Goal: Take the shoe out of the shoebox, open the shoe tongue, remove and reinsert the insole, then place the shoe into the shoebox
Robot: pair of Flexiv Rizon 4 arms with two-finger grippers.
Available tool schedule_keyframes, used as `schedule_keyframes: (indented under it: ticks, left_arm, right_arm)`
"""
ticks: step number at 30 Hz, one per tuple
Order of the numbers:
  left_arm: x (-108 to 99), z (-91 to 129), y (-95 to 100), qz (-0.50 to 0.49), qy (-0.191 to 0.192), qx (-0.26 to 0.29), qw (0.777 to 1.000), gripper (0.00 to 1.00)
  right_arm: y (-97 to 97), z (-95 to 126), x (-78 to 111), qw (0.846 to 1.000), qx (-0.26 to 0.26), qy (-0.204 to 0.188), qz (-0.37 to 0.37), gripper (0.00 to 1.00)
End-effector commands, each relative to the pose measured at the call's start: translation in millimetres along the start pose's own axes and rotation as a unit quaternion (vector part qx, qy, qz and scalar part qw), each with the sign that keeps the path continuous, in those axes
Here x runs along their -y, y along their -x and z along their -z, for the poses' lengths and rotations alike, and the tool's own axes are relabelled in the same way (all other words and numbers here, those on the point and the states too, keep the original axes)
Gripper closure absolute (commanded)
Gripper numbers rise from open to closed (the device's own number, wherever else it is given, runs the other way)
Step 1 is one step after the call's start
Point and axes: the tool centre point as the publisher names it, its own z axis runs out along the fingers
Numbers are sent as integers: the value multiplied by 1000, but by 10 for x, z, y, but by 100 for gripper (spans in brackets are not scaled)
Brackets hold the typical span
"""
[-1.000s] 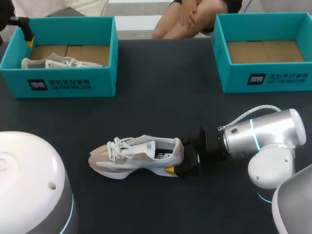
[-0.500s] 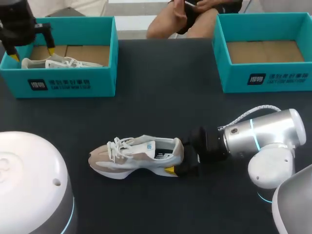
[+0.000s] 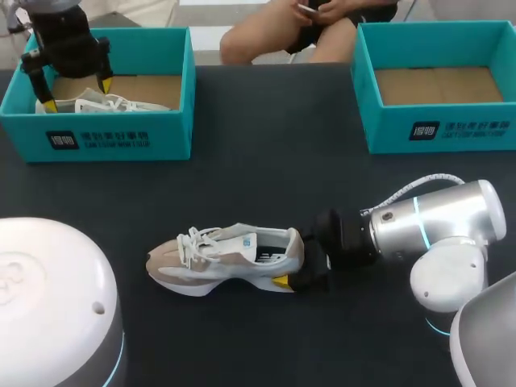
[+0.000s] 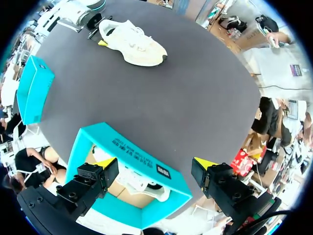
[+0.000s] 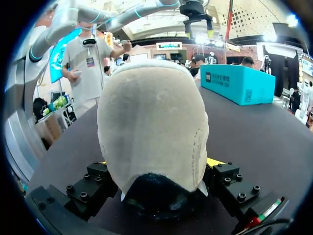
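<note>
Left gripper (image 3: pixel 76 90) has shifted over the left shoebox (image 3: pixel 113 141), fingers spread (second shoe (image 3: pixel 101 103) inside); right gripper (image 5: pixel 157 164) pinches the heel of the shoe (image 3: pixel 226 262) on the bench (image 3: pixel 266 161).

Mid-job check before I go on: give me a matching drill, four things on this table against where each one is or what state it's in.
Things:
1. left hand
2. right hand
3. untouched shoe
4. right shoebox

States:
a. shut on the heel of the table shoe
b. lying in the left shoebox
c. no shoe in it
d. open, above the left shoebox

Pairs: 1-d; 2-a; 3-b; 4-c
</note>
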Motion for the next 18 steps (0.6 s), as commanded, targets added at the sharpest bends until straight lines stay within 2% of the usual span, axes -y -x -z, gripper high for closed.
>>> schedule_keyframes:
  ticks: [1,2,4,5,6,7,9,10,11,13,14,15,16,17,18]
  left_arm:
    - [119,41,81,60,-4,15,998,0]
    - [166,48,98,88,8,29,996,0]
    - [223,113,122,175,-13,56,983,0]
    - [261,143,145,222,-11,58,973,0]
    - [295,161,158,256,-25,58,965,0]
    - [348,184,169,289,-1,56,956,0]
    - [449,240,171,335,-30,59,940,0]
    - [497,252,186,376,-17,61,924,0]
    - [535,282,192,403,-43,65,912,0]
    - [613,319,218,481,-34,66,874,0]
    - [695,355,230,480,-23,78,873,0]
    - [742,384,248,527,-28,87,845,0]
    - [811,403,281,533,-30,85,842,0]
    - [887,412,323,560,-20,93,823,0]
    - [937,399,366,589,-26,89,803,0]
  right_arm:
    - [8,-63,18,1000,1,-2,-1,100]
    - [8,-63,18,1000,1,-2,-1,100]
    - [8,-63,18,1000,1,-2,-1,100]
    - [8,-63,18,1000,1,-2,-1,100]
    - [8,-63,18,1000,1,-2,-1,100]
    - [8,-63,18,1000,1,-2,-1,100]
    - [8,-63,18,1000,1,-2,-1,100]
    - [8,-63,18,1000,1,-2,-1,100]
    - [8,-63,18,1000,1,-2,-1,100]
    - [8,-63,18,1000,1,-2,-1,100]
    - [8,-63,18,1000,1,-2,-1,100]
    - [8,-63,18,1000,1,-2,-1,100]
    - [8,-63,18,1000,1,-2,-1,100]
    - [8,-63,18,1000,1,-2,-1,100]
    - [8,-63,18,1000,1,-2,-1,100]
